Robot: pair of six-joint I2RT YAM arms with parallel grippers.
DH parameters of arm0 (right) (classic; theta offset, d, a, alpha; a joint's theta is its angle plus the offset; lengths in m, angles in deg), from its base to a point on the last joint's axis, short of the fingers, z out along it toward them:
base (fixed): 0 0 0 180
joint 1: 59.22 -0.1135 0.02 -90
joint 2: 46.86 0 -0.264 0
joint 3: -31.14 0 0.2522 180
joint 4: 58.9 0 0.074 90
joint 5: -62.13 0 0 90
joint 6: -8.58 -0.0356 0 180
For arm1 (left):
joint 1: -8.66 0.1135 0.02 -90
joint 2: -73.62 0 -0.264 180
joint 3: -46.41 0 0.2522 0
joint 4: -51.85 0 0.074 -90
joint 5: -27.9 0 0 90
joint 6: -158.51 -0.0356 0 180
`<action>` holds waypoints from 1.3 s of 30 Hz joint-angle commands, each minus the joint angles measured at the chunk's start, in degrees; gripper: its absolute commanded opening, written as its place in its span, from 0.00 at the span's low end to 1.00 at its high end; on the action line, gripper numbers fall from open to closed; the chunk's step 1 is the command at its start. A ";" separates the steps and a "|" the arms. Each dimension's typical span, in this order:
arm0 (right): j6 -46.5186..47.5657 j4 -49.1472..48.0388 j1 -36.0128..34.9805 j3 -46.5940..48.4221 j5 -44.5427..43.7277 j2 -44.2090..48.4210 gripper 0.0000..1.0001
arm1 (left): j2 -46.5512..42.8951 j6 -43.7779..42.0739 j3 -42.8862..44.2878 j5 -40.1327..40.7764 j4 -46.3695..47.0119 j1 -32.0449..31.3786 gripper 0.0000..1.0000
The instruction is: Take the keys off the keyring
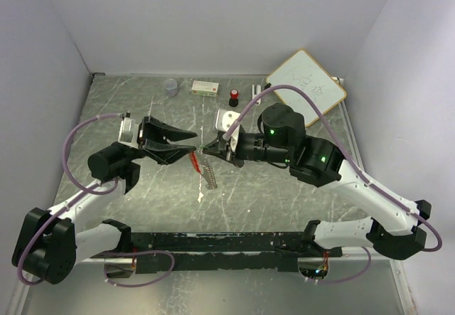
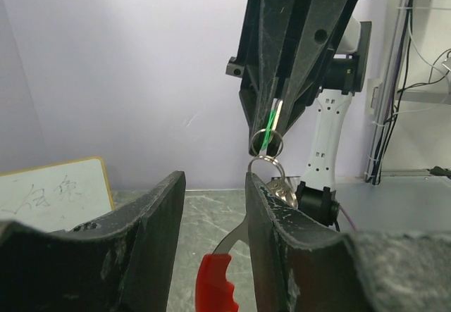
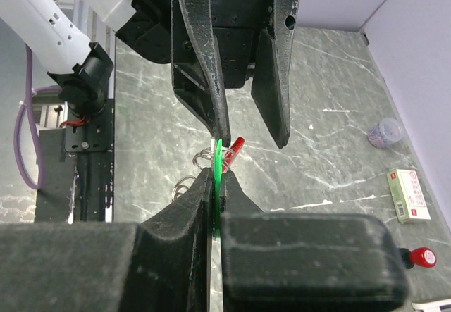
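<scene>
Two robot arms meet over a grey marbled table. The right gripper is clenched on a tiny flat bright green key, holding it in the air above the table's middle. Below it hang two small wire rings, an elongated red-headed key and a thin grey ribbed metal blade pointing toward the table. The left gripper faces them with its fingers apart, grasping nothing, one fingertip just beside the rings. The bunch looks light, loose and slippery, and the grey blade stiff. The stiff red key's flat head seems the surest hold. Counted: two coloured keys, two rings, one grey blade.
</scene>
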 commanded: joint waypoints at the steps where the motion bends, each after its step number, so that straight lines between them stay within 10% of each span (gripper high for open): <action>1: 0.40 -3.36 -0.03 1.04 0.93 -0.06 0.00 | 0.34 1.10 2.45 -1.67 15.73 -1.44 0.51; 20: 1.24 -5.59 -0.07 0.16 -0.35 -0.96 0.00 | 0.41 1.01 2.24 -2.07 15.65 -4.25 0.49; 31: 1.93 -6.53 -0.09 0.15 -1.45 -1.53 0.00 | 1.79 0.51 2.34 -2.01 15.70 -4.96 0.31; 39: 2.27 -7.04 0.01 -0.30 -3.54 -2.69 0.00 | 1.98 0.90 2.14 -1.32 15.78 -5.04 0.42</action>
